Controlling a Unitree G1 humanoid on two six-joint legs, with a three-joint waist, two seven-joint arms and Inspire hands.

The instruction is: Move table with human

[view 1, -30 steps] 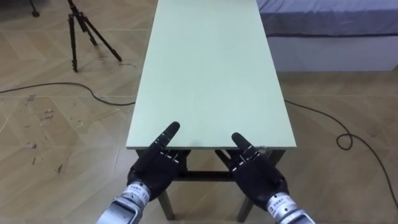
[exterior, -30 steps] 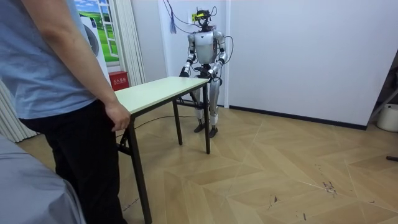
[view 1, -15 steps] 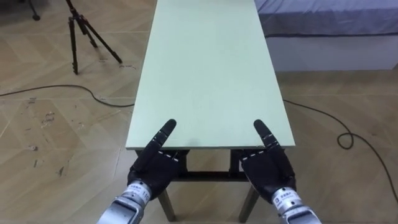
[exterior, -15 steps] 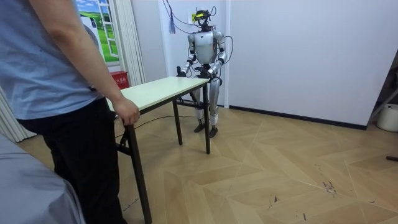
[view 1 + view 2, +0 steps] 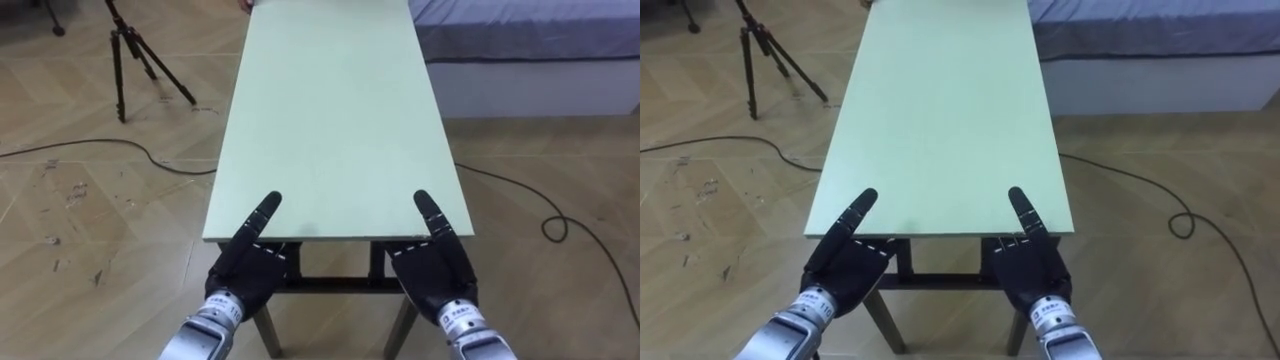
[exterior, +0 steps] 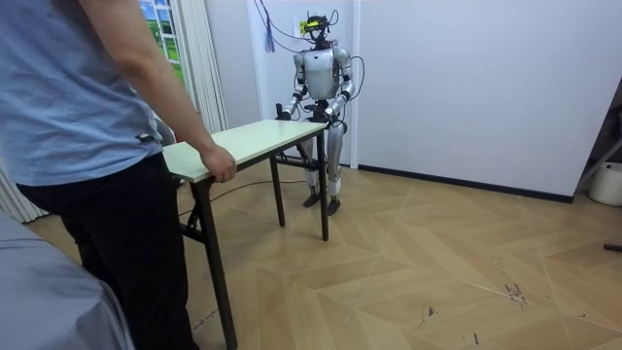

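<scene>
Left eye view: tripod (image 5: 118, 70) left of table (image 5: 335, 110), bed (image 5: 530, 30) right.

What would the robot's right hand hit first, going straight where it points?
The table: the right hand sits at its near edge, pointing along the bare top. Beyond that edge nothing seems to block it.

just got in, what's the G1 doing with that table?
The robot stands at one short end of the pale green table, with its left hand and right hand set at the near edge. At the opposite end stands a person, the person's hand gripping that edge. They look set to carry the table together; whether it is lifted yet can't be told.
</scene>
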